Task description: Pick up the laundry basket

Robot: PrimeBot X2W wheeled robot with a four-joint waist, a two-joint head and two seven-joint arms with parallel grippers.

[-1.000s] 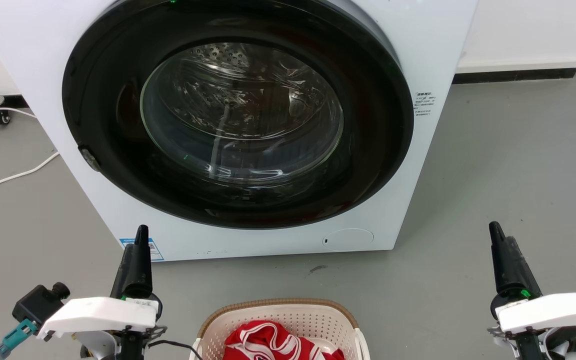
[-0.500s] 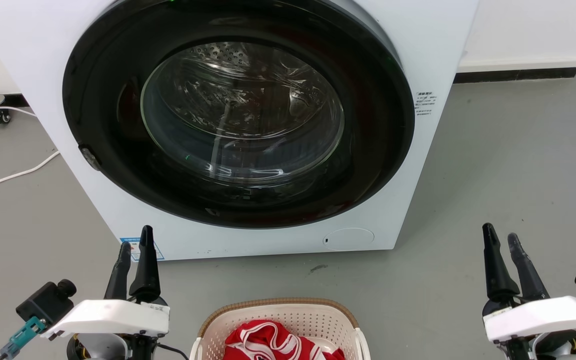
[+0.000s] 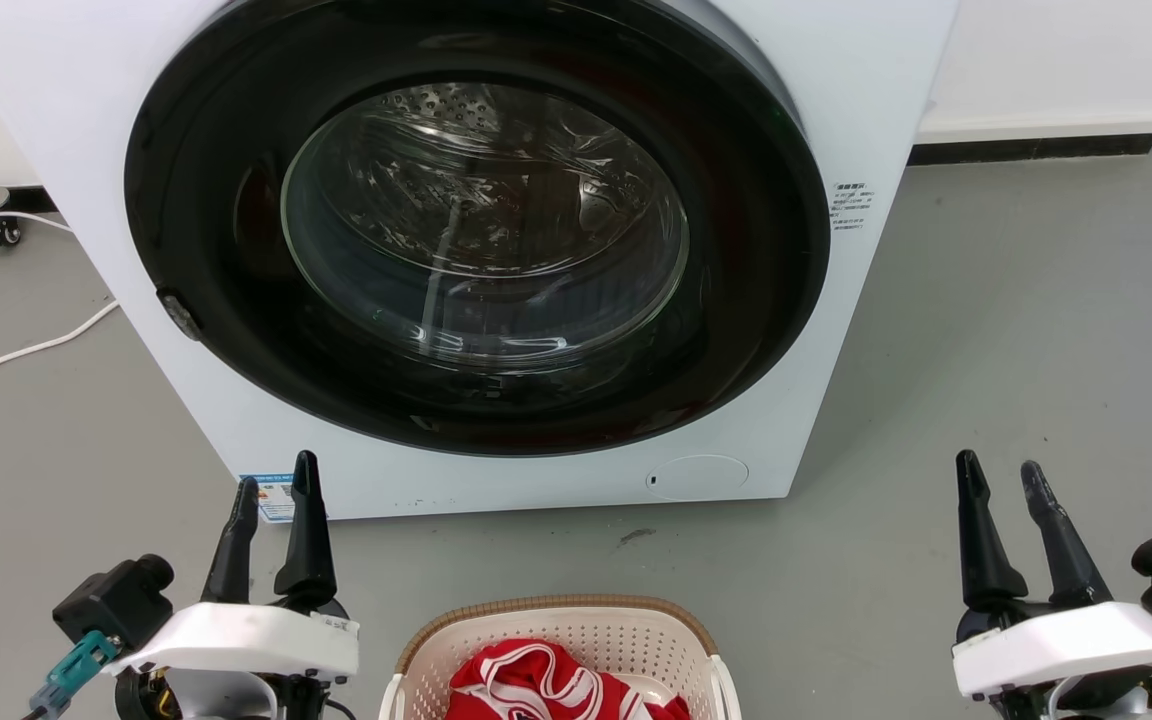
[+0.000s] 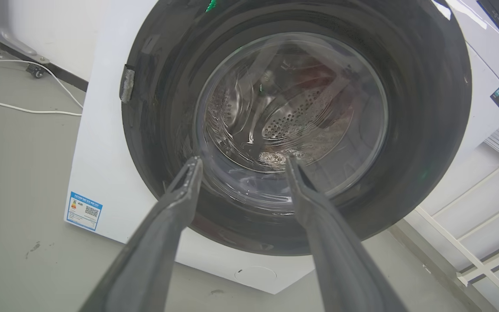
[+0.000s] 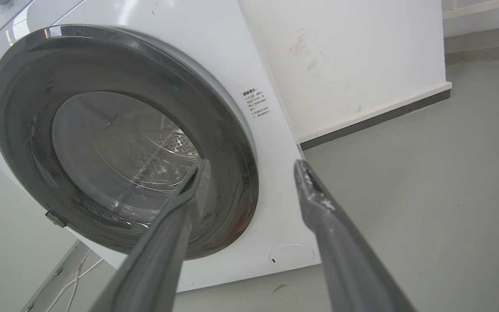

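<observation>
The laundry basket (image 3: 596, 632) sits on the grey floor at the bottom middle of the head view, cream-white and perforated with a tan woven rim; a red and white garment (image 3: 546, 682) lies inside. Its near part is cut off by the frame edge. My left gripper (image 3: 276, 478) stands open to the basket's left, fingers pointing up and nothing between them. On the basket's right my right gripper (image 3: 998, 472) is open too, and empty. In the left wrist view the left gripper (image 4: 241, 161) points at the washer door. The right gripper (image 5: 252, 164) in its wrist view also holds nothing.
A white washing machine (image 3: 836, 90) with a shut round dark door (image 3: 476, 230) stands just beyond the basket. White cables (image 3: 26, 350) lie on the floor at the left. A white wall with a dark skirting (image 3: 1036, 150) is at the back right. Grey floor (image 3: 1036, 330) lies open on the right.
Both grippers stayed open and turned a little. The two arms have drifted slightly inward toward the basket. The basket and washing machine stayed put.
</observation>
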